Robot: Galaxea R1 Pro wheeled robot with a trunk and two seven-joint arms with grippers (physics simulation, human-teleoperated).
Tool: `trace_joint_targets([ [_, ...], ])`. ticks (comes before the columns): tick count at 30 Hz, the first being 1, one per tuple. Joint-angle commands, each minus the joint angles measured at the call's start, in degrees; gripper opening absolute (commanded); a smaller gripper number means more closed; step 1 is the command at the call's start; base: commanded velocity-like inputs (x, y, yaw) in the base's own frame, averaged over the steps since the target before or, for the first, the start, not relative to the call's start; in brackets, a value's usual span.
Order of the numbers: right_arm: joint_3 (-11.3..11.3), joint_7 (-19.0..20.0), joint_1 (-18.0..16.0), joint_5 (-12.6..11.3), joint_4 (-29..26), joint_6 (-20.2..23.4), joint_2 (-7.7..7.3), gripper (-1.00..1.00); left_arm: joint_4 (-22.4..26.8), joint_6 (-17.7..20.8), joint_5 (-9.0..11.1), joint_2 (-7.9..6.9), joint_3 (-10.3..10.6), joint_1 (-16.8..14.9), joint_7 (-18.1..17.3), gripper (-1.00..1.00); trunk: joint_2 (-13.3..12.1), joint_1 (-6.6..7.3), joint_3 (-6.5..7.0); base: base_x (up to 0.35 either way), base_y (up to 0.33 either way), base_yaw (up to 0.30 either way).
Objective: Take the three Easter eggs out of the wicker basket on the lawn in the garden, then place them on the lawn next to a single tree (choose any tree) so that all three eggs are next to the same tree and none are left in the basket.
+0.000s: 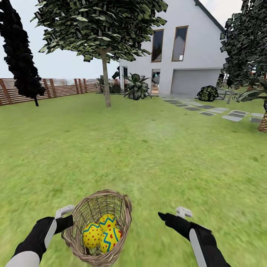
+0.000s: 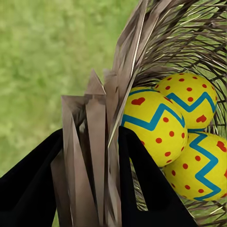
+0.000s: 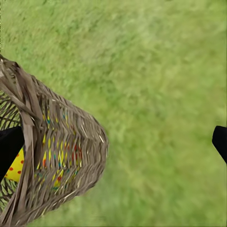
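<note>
The wicker basket [image 1: 100, 222] hangs tilted low in front of me, its mouth turned toward my head camera. Inside lie the three Easter eggs: one at the left [image 1: 92, 235], one behind [image 1: 107, 221] and one at the right [image 1: 112, 239], all yellow with red dots and blue zigzags. My left gripper [image 1: 68, 222] is shut on the basket's rim; in the left wrist view its black fingers [image 2: 142, 182] clamp the woven wall [image 2: 97, 156] with the eggs [image 2: 153, 125] just beyond. My right gripper [image 1: 172, 214] stands open to the basket's right, nothing in it. The tree [image 1: 106, 83] stands far ahead on the lawn [image 1: 148, 148].
A black conifer [image 1: 20, 55] and a wooden fence [image 1: 55, 88] stand at the far left. A white house [image 1: 178, 55] with shrubs is behind the tree. Stepping stones [image 1: 222, 113] run at the right, near a palm trunk [image 1: 263, 124]. Open grass lies between me and the tree.
</note>
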State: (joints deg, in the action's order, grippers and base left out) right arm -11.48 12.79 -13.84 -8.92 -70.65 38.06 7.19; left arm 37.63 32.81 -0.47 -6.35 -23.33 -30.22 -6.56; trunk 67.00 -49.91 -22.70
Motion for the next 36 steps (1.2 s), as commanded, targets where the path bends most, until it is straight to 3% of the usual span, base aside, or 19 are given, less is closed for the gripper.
trace_joint_targets([
  [1, -0.18, 0.20, -0.05, -0.14, -0.07, 0.35, 0.08, 1.00, 0.07, 0.33, 0.38, 0.04, -0.23, -0.05, -0.30, -1.00, 0.04, -0.04, -0.06, 0.320, 0.113, 0.000],
  [21, -0.13, -1.72, -0.05, -0.14, -0.01, 0.33, 0.36, 1.00, 0.07, 0.24, 0.38, 0.05, -0.23, -0.06, -0.30, -1.00, 0.04, -0.04, -0.06, 0.320, 0.105, 0.000],
  [32, -0.13, -1.72, -0.05, -0.19, 0.89, -2.02, 0.28, 1.00, 0.07, 0.16, 0.30, 0.04, -0.23, -0.05, -0.30, -1.00, 0.04, -0.04, -0.06, 0.320, 0.003, 0.035],
  [34, -0.13, -2.29, -0.25, -0.07, 1.64, -2.26, 0.29, 1.00, 0.07, 0.15, 0.26, 0.05, -0.23, -0.05, -0.30, -1.00, 0.04, -0.04, -0.06, 0.320, 0.000, 0.262],
  [36, -0.13, -5.25, -2.59, -0.05, 5.48, -2.16, 0.15, 1.00, 0.07, 0.15, 0.22, 0.03, -0.23, -0.07, -0.30, -1.00, 0.04, -0.04, -0.06, 0.320, 0.000, 0.278],
])
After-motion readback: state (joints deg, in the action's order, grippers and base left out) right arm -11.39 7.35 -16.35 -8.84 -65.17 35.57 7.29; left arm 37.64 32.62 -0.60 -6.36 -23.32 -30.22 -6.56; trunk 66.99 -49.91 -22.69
